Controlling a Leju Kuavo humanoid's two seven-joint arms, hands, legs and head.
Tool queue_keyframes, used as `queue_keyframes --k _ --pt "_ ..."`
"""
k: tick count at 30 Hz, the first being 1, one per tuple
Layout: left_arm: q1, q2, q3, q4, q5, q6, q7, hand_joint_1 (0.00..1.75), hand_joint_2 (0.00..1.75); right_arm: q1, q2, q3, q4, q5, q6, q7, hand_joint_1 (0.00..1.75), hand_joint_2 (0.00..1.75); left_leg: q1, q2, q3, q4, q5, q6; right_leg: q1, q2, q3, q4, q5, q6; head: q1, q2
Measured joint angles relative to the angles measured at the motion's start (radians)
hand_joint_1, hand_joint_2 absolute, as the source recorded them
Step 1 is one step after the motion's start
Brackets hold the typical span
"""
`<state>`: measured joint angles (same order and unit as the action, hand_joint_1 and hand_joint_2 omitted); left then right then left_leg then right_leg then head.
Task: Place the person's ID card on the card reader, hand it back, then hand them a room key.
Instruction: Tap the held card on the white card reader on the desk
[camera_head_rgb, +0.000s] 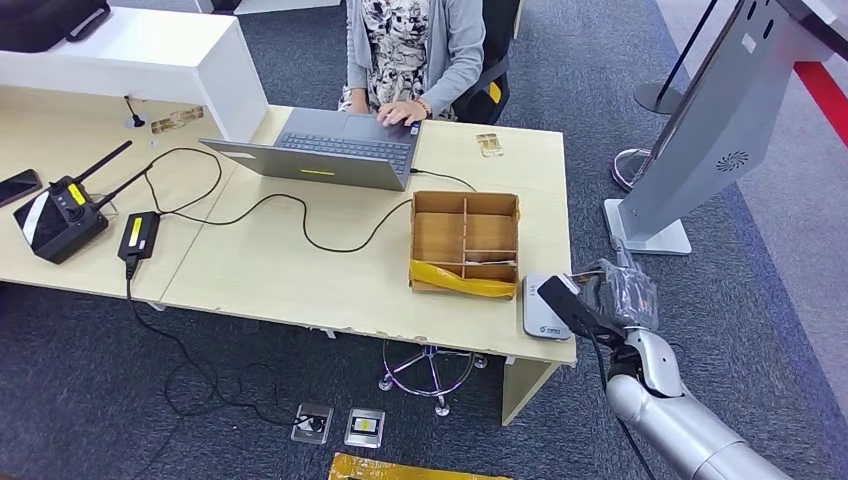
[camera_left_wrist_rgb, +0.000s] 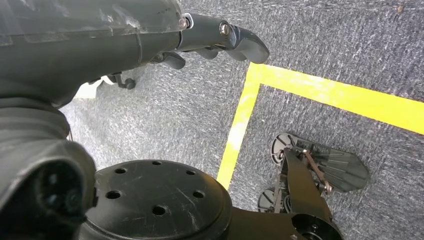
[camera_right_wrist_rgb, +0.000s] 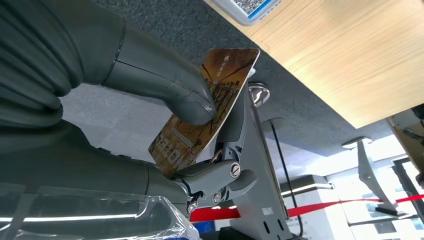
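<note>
My right hand hovers just off the desk's front right corner, beside the white card reader. In the right wrist view this hand pinches a brown and gold ID card between thumb and fingers, and the reader's corner lies a little way from the card. The card is in the air, apart from the reader. A person in a grey cardigan sits across the desk with a hand on a laptop. My left hand hangs over the carpet, holding nothing.
A cardboard box with compartments stands left of the reader. A small gold card lies near the desk's far edge. A grey kiosk stands to the right. Cables and a black radio unit cover the left desk.
</note>
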<state>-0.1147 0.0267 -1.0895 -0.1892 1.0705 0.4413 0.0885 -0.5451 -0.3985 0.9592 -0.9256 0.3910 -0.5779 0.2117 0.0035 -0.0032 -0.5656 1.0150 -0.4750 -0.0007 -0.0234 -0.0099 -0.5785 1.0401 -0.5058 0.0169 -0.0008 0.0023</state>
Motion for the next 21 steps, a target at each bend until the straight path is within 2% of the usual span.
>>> queue_keyframes --k 11,21 --pt "-0.001 0.001 -0.004 0.000 -0.013 -0.011 0.016 0.00 0.00 0.025 -0.017 0.046 -0.171 0.052 0.033 0.035 1.75 1.75 0.000 0.000 0.000 0.000 0.000 0.000 0.000 0.000 0.000 0.000 0.000 0.000 0.000 0.000" --pt "-0.002 0.001 -0.008 0.000 -0.020 -0.014 0.023 0.00 0.00 0.040 -0.014 0.092 -0.190 0.031 0.058 0.011 1.75 1.75 0.000 0.000 0.000 0.000 0.000 0.000 0.000 0.000 0.000 0.000 0.000 0.000 0.000 0.000"
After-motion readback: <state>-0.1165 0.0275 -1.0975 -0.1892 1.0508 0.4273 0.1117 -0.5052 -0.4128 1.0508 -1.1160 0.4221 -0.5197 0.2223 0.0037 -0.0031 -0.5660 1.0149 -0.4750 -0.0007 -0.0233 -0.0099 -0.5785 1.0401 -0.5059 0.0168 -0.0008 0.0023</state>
